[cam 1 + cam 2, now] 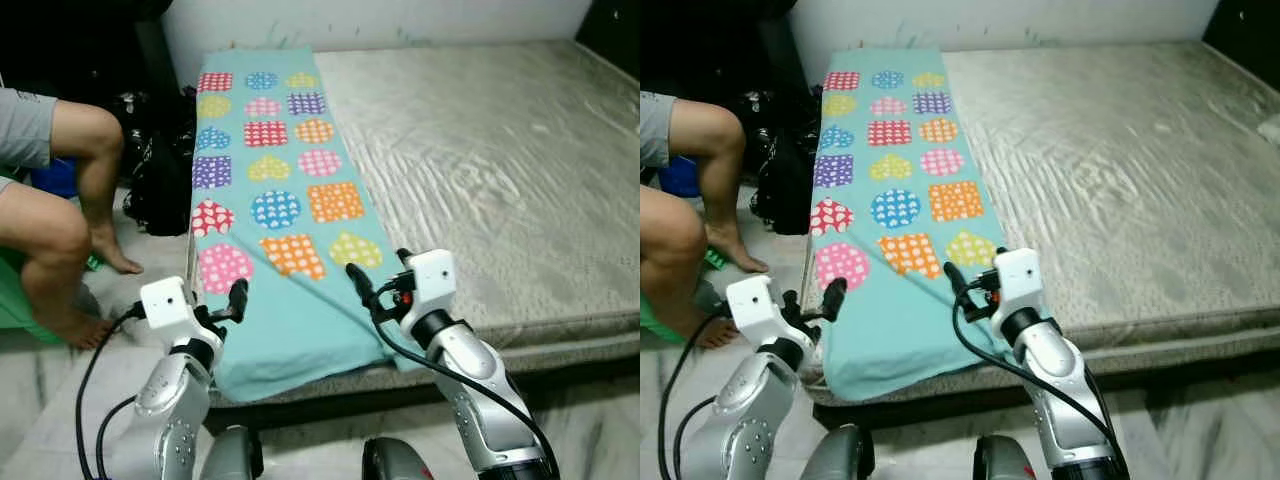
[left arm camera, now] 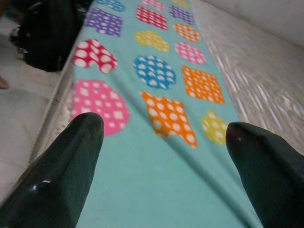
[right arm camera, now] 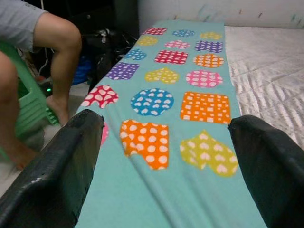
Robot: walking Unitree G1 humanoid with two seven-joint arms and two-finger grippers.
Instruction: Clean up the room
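A long teal blanket (image 1: 270,200) printed with dotted hearts, circles and squares lies as a folded strip along the left side of the bed's mattress (image 1: 500,150). Its near end hangs a little over the front edge. My left gripper (image 1: 225,305) is open, hovering at the blanket's near left corner by the bed's edge. My right gripper (image 1: 382,272) is open too, above the near right edge beside a yellow heart (image 1: 355,249). In the wrist views the left gripper (image 2: 164,133) and right gripper (image 3: 166,128) each frame the blanket with nothing between the fingers.
A person (image 1: 60,230) sits at the left on a green chair (image 3: 28,102), bare feet on the pale floor (image 1: 60,390). A black bag (image 1: 160,180) stands between the person and the bed. The bare grey mattress stretches to the right.
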